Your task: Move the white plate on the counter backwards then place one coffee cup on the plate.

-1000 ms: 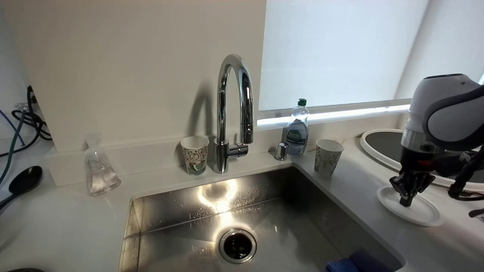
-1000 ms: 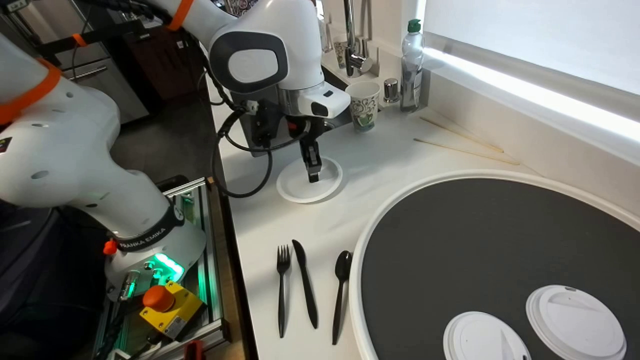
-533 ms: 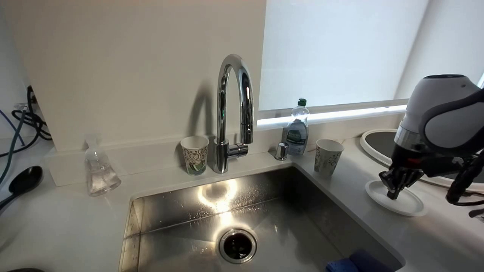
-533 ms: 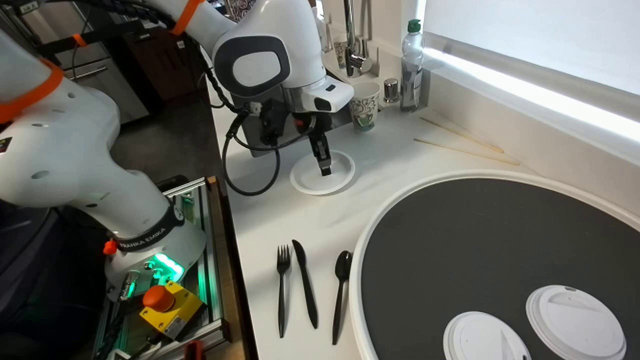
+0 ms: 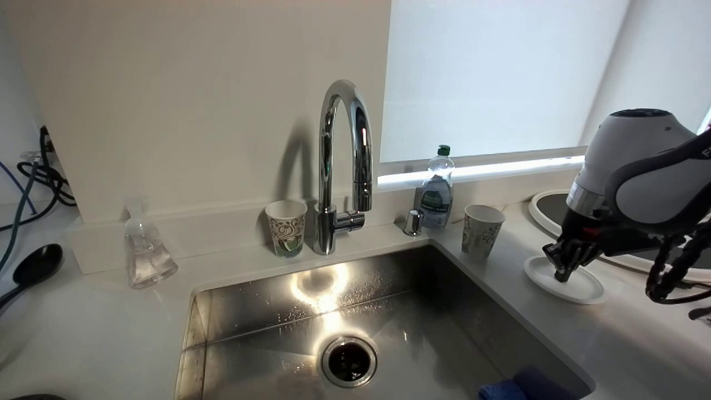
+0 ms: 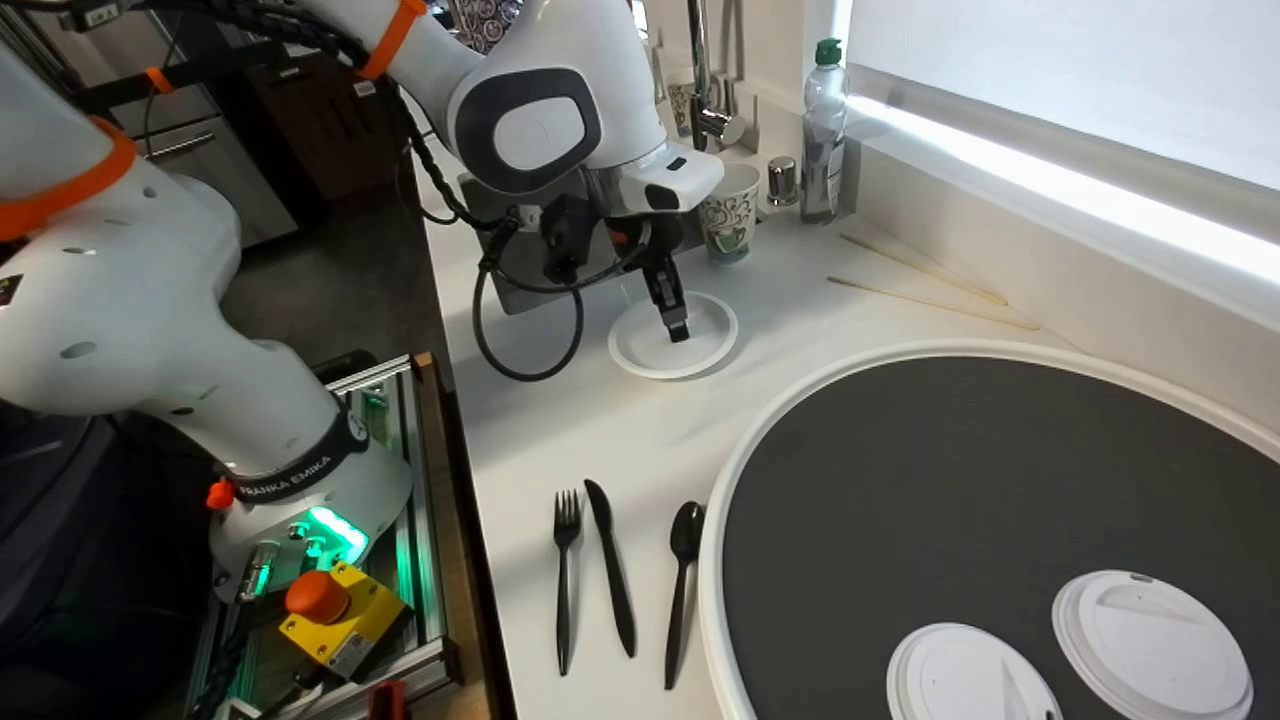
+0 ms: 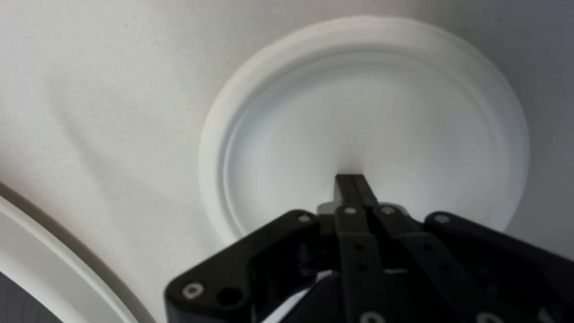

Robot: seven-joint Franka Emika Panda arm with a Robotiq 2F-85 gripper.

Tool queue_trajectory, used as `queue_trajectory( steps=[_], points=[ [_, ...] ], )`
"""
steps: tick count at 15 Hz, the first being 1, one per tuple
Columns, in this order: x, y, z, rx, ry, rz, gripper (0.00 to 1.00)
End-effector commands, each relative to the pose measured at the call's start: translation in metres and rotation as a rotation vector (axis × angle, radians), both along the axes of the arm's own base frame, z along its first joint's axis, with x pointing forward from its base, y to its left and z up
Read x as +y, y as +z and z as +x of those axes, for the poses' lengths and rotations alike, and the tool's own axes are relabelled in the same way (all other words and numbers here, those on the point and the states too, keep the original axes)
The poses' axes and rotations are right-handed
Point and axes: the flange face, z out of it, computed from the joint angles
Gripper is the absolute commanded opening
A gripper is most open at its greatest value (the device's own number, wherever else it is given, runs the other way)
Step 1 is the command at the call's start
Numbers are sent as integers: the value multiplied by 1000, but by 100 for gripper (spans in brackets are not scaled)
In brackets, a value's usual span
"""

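The small white plate (image 5: pixel 582 286) lies flat on the white counter (image 6: pixel 780 310) to one side of the sink. It also shows in an exterior view (image 6: pixel 643 348) and fills the middle of the wrist view (image 7: pixel 278 134). My gripper (image 7: pixel 350 175) points down with its two fingers pressed together and nothing between them. Its tips appear to touch the plate's inner face near the middle, as in both exterior views (image 5: pixel 562 276) (image 6: pixel 679 337). A pale tapered coffee cup (image 5: pixel 481 233) with some leafy pattern stands upright near the sink's corner, also in an exterior view (image 6: pixel 730 215), apart from the plate.
A second, dark-patterned cup (image 5: pixel 286 230) stands beside the faucet (image 5: pixel 326 222). A soap bottle (image 6: pixel 824 150) stands by the wall. The sink (image 5: pixel 433 333) lies beside the plate. A large dark-centred platter (image 6: pixel 730 480), black cutlery (image 6: pixel 612 575) and thin sticks (image 6: pixel 930 300) lie on the counter.
My shut gripper and the white plate have moved together across the counter, toward the coffee cup and the sink's back corner. The tips stay on the plate. The cups have not moved.
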Motion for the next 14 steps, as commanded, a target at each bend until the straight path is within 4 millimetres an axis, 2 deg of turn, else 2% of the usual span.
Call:
queue_trajectory(
  steps=[1, 5, 14],
  points=[
    [-3, -30, 17, 24, -26, -18, 0],
    [-5, -6, 26, -8, -28, -47, 0],
    [-13, 32, 31, -62, -37, -94, 0]
  ],
)
